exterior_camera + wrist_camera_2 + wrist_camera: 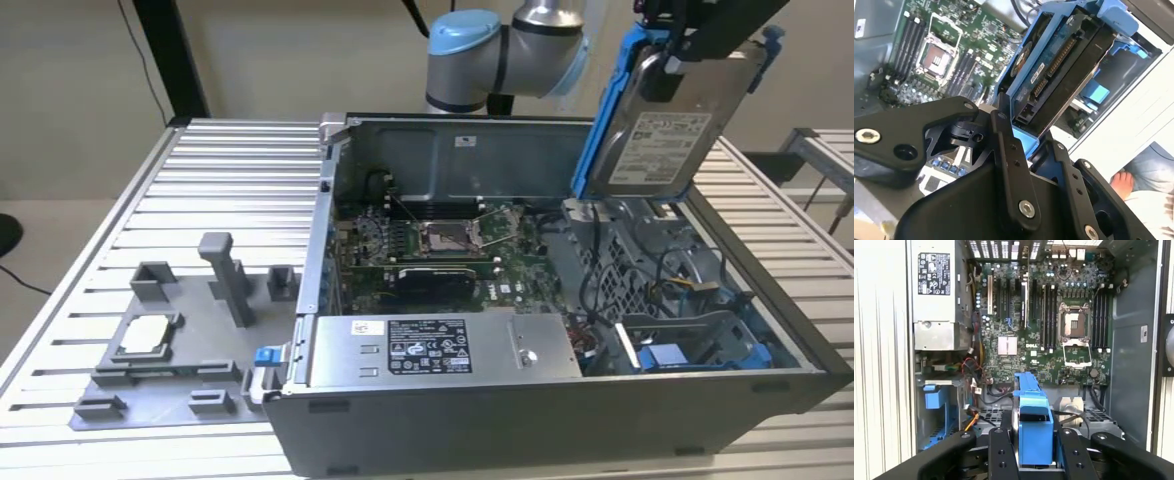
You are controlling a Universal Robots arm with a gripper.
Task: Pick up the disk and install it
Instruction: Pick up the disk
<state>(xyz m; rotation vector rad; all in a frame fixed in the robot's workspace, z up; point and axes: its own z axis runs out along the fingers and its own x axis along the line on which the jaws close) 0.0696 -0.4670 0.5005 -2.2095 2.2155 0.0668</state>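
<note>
**Open computer case [534, 420], disk [661, 140] pinched above it**

A slatted metal table [227, 180] carries a grey fixture plate [174, 380] at the exterior view's eight o'clock. The case holds a power supply [427, 345], then a motherboard [441, 250]. At one o'clock the hand [701, 50] clamps the blue-framed disk, tilted.

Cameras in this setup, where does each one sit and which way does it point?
Exterior view: off the arm, looking down at the open computer case; the arm and gripper hold the disk above it.
First wrist view: on the wrist, looking straight down between the fingers onto the motherboard.
Second wrist view: on the wrist, looking slantwise along the fingers.
Shared: all three show the clamped disk.
</note>
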